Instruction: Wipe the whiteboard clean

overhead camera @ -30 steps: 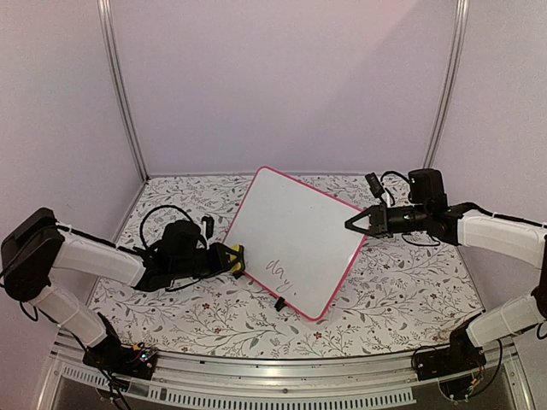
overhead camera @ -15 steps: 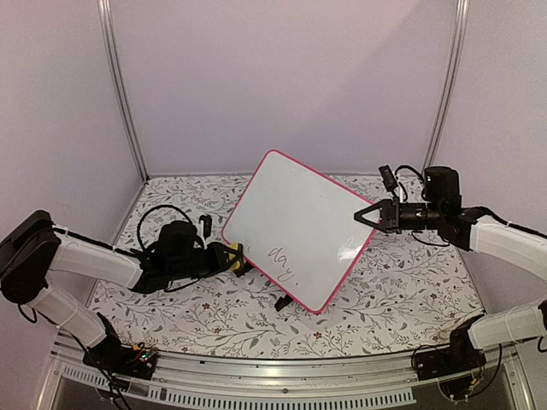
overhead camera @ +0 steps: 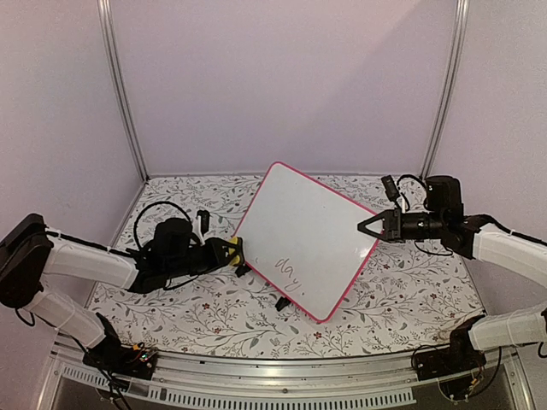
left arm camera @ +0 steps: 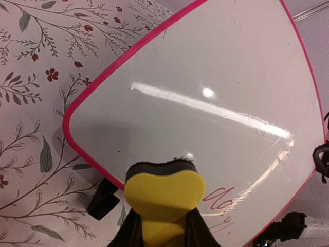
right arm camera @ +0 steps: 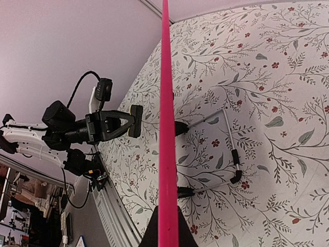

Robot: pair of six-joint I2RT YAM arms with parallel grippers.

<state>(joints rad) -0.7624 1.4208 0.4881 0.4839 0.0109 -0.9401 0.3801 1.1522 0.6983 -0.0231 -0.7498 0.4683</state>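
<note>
Whiteboard [overhead camera: 303, 243] is sitting mid-worktop [overhead camera: 402, 290] between both arms, tilted up, with a black clip foot [overhead camera: 280, 302] at its low edge. Right gripper [overhead camera: 369, 229] is clamping the board's right edge, the pink frame running straight into its jaws. Left gripper [overhead camera: 229, 254] jaws are grasping a yellow eraser [left arm camera: 162, 198], its dark pad held just off the board's lower left, just beside the red writing [overhead camera: 286, 275].
</note>
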